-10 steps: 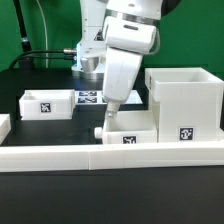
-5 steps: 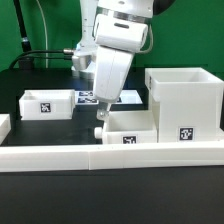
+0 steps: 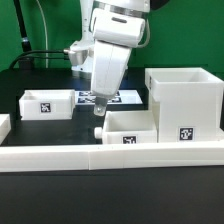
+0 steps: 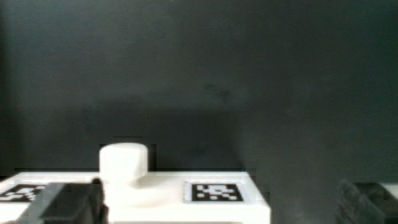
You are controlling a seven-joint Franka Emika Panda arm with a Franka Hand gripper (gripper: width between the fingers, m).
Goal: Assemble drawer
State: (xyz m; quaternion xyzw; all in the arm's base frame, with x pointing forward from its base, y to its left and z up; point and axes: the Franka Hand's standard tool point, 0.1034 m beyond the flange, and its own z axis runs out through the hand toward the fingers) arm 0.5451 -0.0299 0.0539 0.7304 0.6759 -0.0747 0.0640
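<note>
The drawer housing, a large open-topped white box with a tag, stands at the exterior view's right. One small tray sits against its left side, its round knob pointing left. A second tray lies further left. My gripper hangs just above the first tray's knob, open and empty. In the wrist view the knob and the tray's tagged front face lie below my gripper. The dark fingers stand wide apart at either side.
A long low white border rail runs along the front of the black table. The marker board lies flat behind my gripper. Cables and a metal base sit at the back left.
My gripper has risen and shifted toward the exterior view's left, away from the tray beside the housing. The tray, housing and second tray have not moved.
</note>
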